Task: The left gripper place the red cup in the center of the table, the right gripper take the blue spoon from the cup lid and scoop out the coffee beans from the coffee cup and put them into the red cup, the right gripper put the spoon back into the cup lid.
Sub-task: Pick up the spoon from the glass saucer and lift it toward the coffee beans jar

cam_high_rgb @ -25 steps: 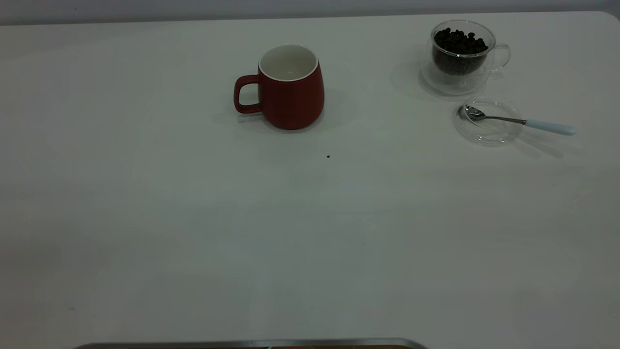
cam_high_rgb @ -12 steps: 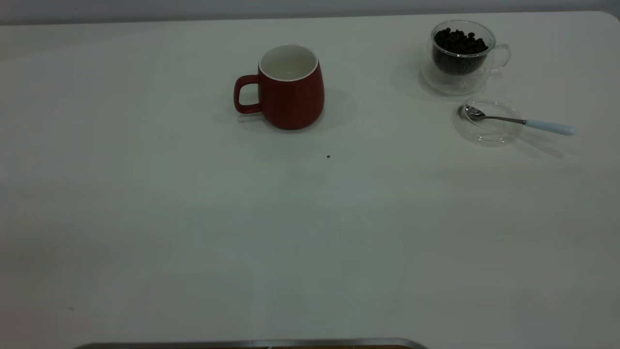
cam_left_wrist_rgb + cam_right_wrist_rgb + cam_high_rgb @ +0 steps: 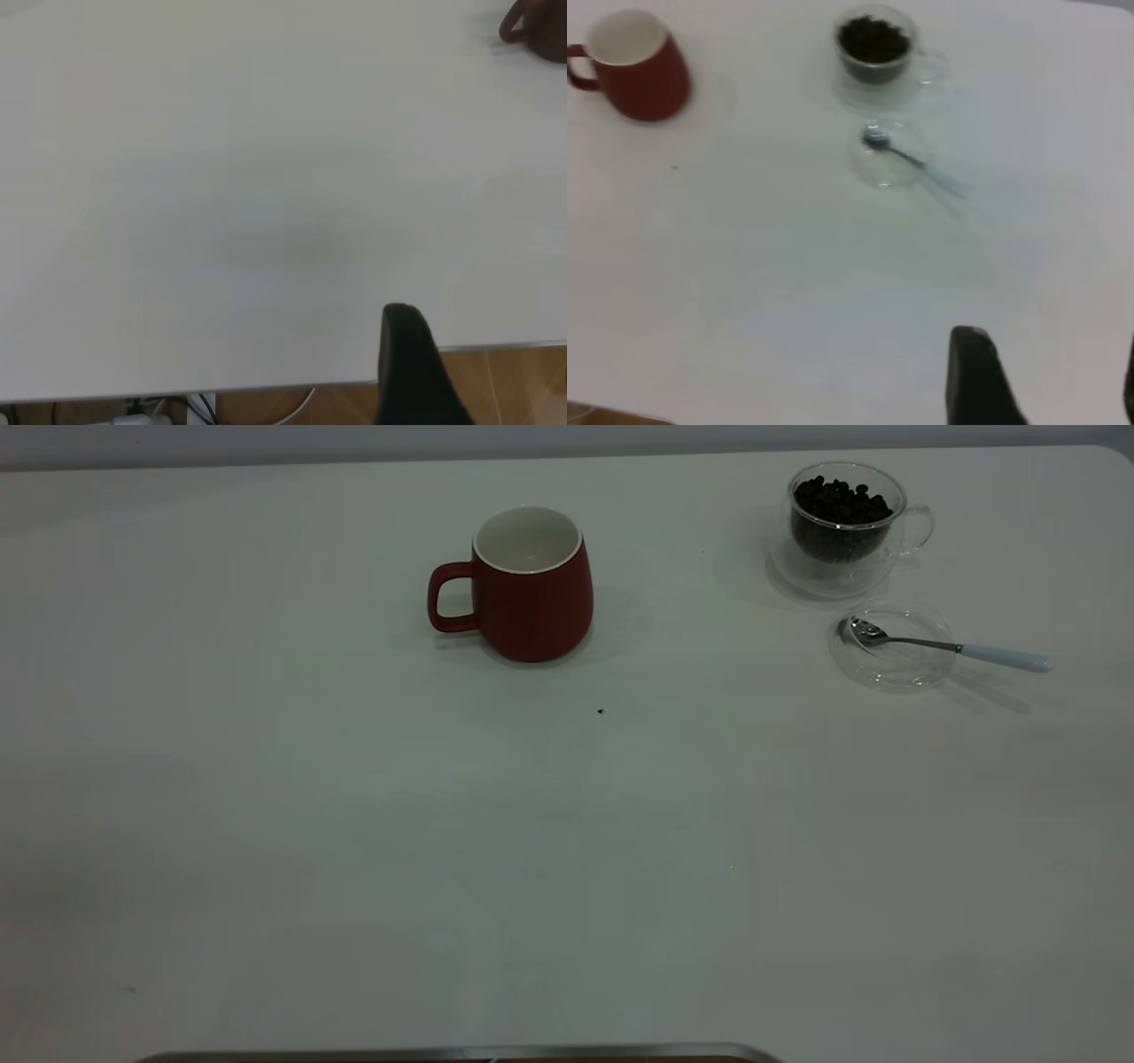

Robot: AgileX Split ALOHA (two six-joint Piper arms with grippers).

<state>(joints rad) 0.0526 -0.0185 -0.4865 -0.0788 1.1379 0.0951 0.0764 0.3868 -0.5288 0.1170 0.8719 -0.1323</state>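
The red cup (image 3: 532, 584) stands upright at the back of the table (image 3: 354, 824), a little left of the middle, with its handle to the left and nothing inside. At the back right, the clear coffee cup (image 3: 842, 527) holds a heap of coffee beans (image 3: 840, 503). Just in front of it lies the cup lid (image 3: 890, 651). The blue spoon (image 3: 952, 646) rests with its bowl in the lid and its handle pointing right. Neither gripper shows in the exterior view. My left gripper (image 3: 483, 341) hangs open over the table's edge, far from the red cup (image 3: 540, 31). My right gripper (image 3: 1050, 354) is open and empty, well short of the blue spoon (image 3: 917, 164).
A tiny dark speck (image 3: 601, 711) marks the table near its middle. A metal edge (image 3: 461, 1052) runs along the front of the exterior view. In the left wrist view, wooden floor and cables (image 3: 159, 412) show beyond the table's edge.
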